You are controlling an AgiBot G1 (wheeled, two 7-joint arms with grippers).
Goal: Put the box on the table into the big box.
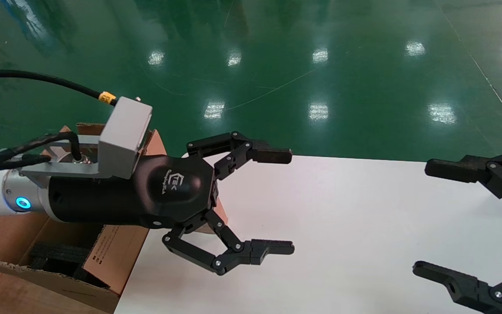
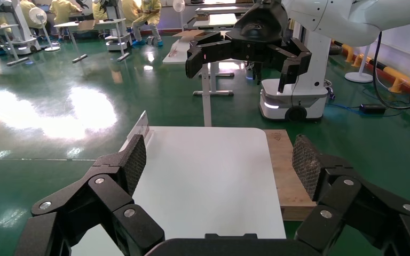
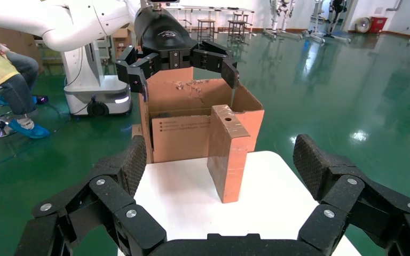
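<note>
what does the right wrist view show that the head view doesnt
Only the right wrist view shows the small box, standing on end on the table right in front of the big box, hole side up. The head view hides it almost wholly behind the left gripper.

Only the head view shows black foam inside the big box.

Both show the white table, the big box at its edge, and both grippers open and empty, the left gripper hovering by the big box, the right gripper at the table's opposite end.

Glossy green floor (image 1: 277,65), light reflections
</note>
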